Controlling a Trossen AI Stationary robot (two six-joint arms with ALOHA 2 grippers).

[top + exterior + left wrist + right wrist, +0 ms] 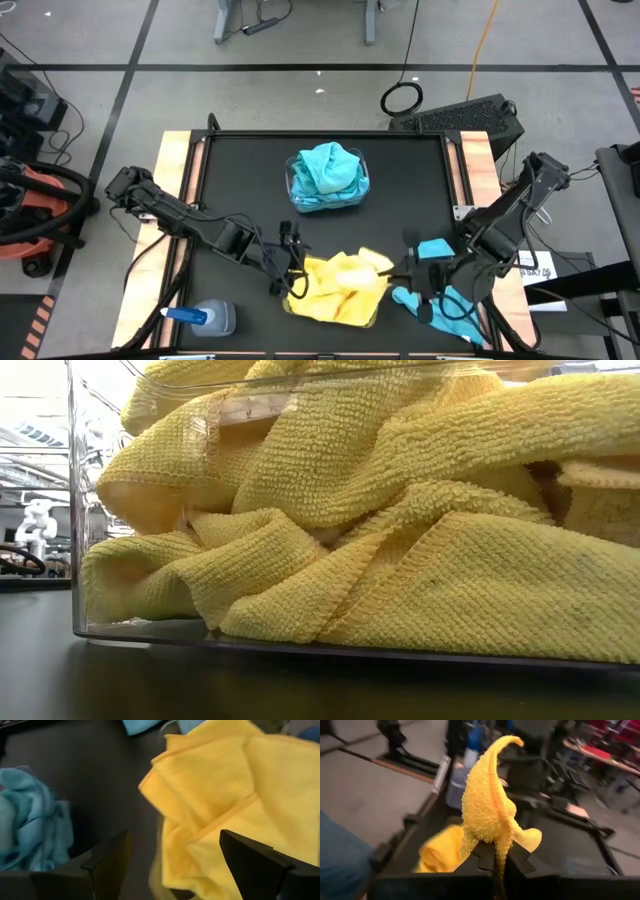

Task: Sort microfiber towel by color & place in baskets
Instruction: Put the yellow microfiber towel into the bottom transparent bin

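Several yellow towels are heaped in a clear basket near the table's front edge; they fill the low view. Turquoise towels fill a second basket farther back. More turquoise towels lie loose at the front right. My left gripper is open at the yellow heap's left side, only one of its fingers over the yellow cloth. My right gripper is shut on a yellow towel at the heap's right side. My left gripper: I cannot tell whether its open fingers touch the yellow cloth. My right gripper pinches a bunched fold of a yellow towel between its two fingers, coming from the table's right. A peak of cloth sticks out past the fingertips. The towel's other end lies on the heap.
A clear spray bottle with a blue cap lies at the front left and also shows in the right wrist view. Bare black table lies to the left of the turquoise basket. Wooden side rails edge the table.
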